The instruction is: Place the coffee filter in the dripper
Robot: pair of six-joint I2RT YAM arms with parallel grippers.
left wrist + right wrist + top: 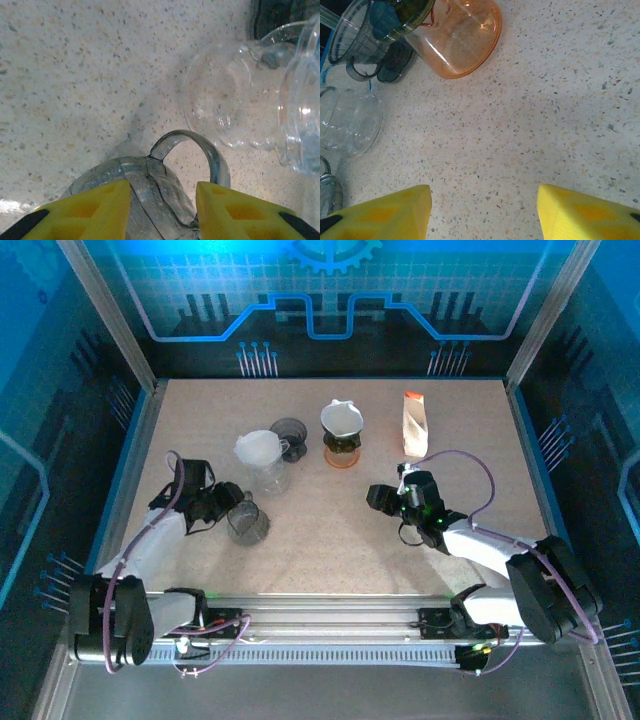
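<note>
On the tabletop (pixel 330 550), the left tool (pixel 163 194) is beside the glass dripper (pixel 247 522); the right tool (pixel 384 498) is hanging partly open, empty. A white filter (pixel 257 448) is sitting atop a clear carafe (pixel 268 476) just beyond the dripper. The dripper is seemingly standing free; next, the right tool needs to pinch that filter's rim.
</note>
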